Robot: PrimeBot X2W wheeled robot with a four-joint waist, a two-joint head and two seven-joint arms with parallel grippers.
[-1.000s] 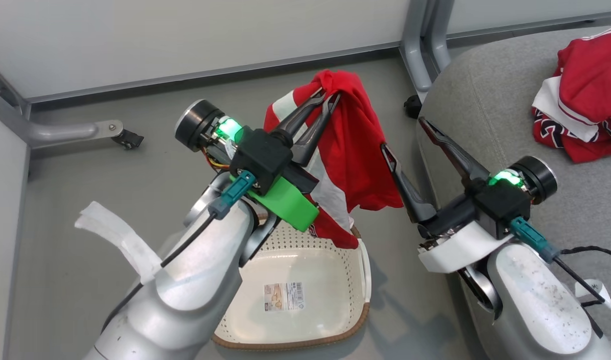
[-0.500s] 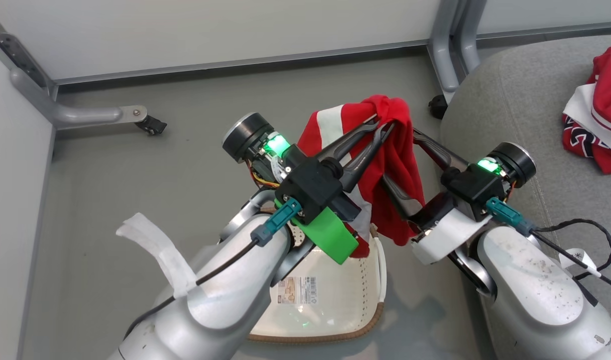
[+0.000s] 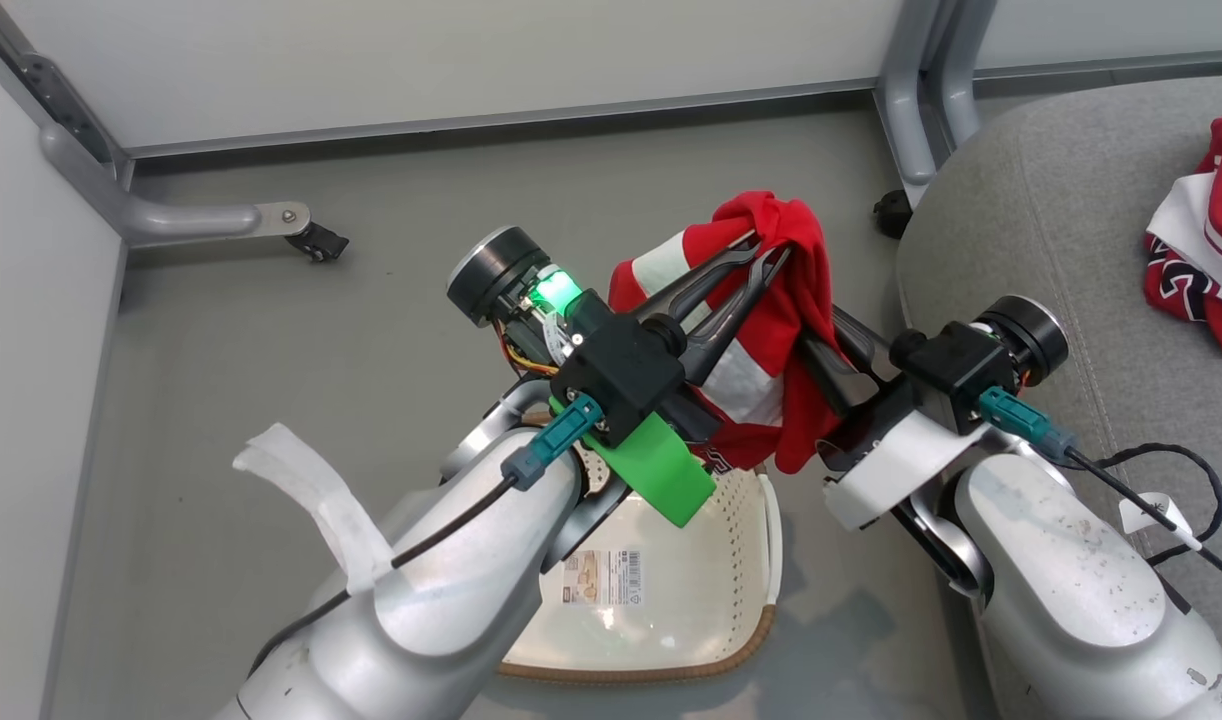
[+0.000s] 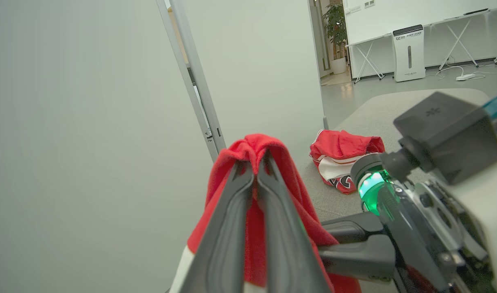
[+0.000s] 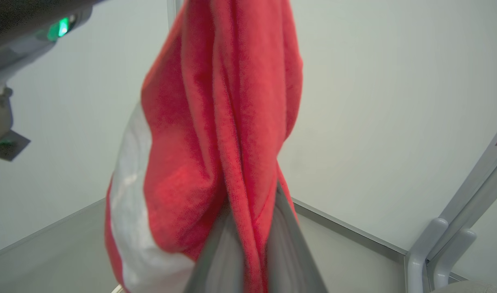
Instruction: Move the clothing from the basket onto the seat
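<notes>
A red garment with white panels (image 3: 791,290) hangs above the cream perforated basket (image 3: 761,520), whose barcode sticker shows on its bare bottom. My left gripper (image 3: 766,252) is shut on the garment's top fold, and the left wrist view shows the fabric (image 4: 252,150) draped over its closed tips (image 4: 254,158). My right gripper (image 3: 823,340) reaches in from the right. In the right wrist view its fingers (image 5: 216,252) press together on a hanging fold of the garment (image 5: 199,122). Another red-and-white garment (image 3: 1211,270) lies on the grey seat (image 3: 1021,230) at the right.
A grey metal leg with a caster (image 3: 311,240) runs along the floor at the left, and a grey post (image 3: 911,100) stands beside the seat. White partition walls close the back and left. A black cable (image 3: 1151,460) trails from my right arm.
My right gripper has closed on the hanging garment. The left gripper keeps holding the garment. The camera has shifted.
</notes>
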